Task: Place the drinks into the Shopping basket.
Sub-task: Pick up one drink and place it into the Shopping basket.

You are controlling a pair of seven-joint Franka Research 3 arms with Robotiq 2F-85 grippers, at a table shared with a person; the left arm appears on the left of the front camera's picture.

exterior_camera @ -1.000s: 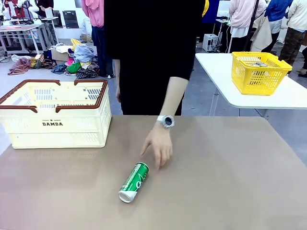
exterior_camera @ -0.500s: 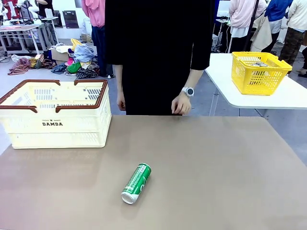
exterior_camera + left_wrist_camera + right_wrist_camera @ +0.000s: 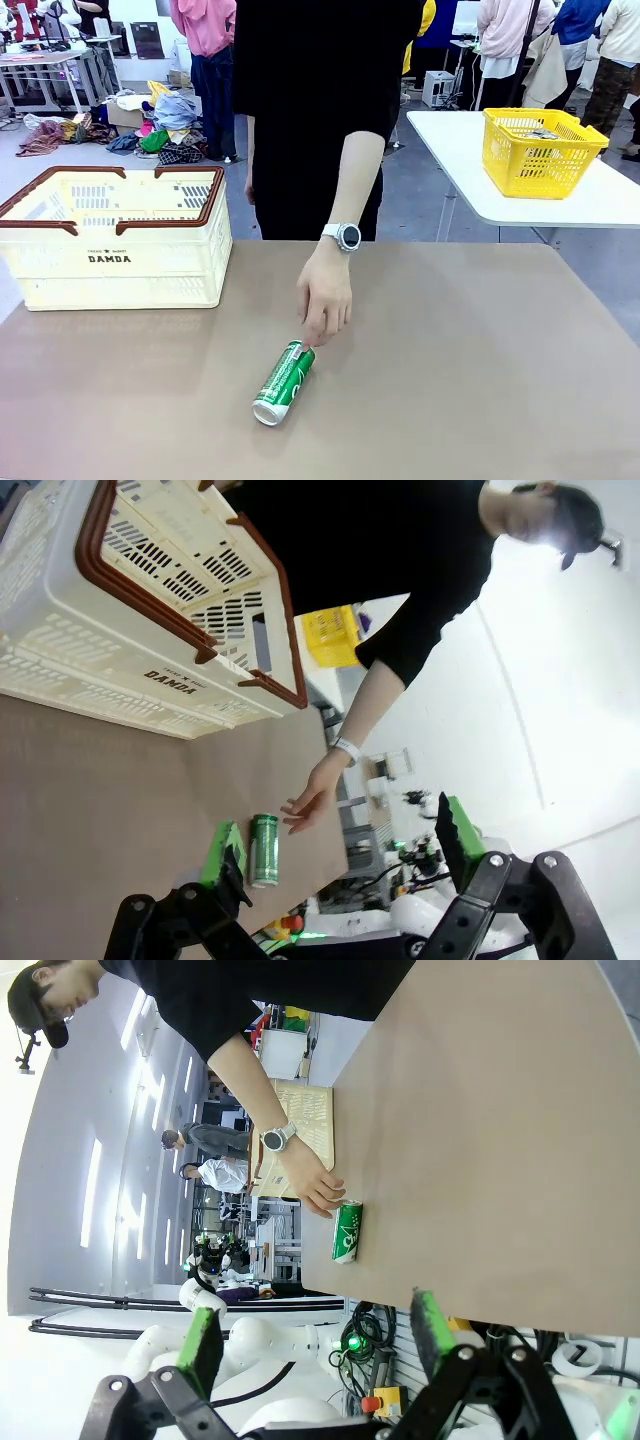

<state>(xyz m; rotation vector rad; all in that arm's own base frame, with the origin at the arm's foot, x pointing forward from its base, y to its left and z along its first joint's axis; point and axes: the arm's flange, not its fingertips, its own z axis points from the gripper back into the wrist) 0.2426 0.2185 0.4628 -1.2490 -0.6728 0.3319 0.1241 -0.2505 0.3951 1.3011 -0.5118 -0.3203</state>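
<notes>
On the tabletop [image 3: 480,380], green can [image 3: 283,383] lying flat.
Person's hand [image 3: 324,295] reaches its far end; cream DAMDA Shopping basket [image 3: 120,262] stands well apart at the left; left pincer [image 3: 336,835] and right pincer [image 3: 316,1325] both spread wide, empty.

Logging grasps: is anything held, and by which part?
Nothing is held: left gripper and right gripper stand open, empty; the person's hand touches the far end of the green can.

Front camera facing person [image 3: 320,100] across table [image 3: 480,350], wrist cameras rolled sideways, sharing can [image 3: 283,383]
</notes>
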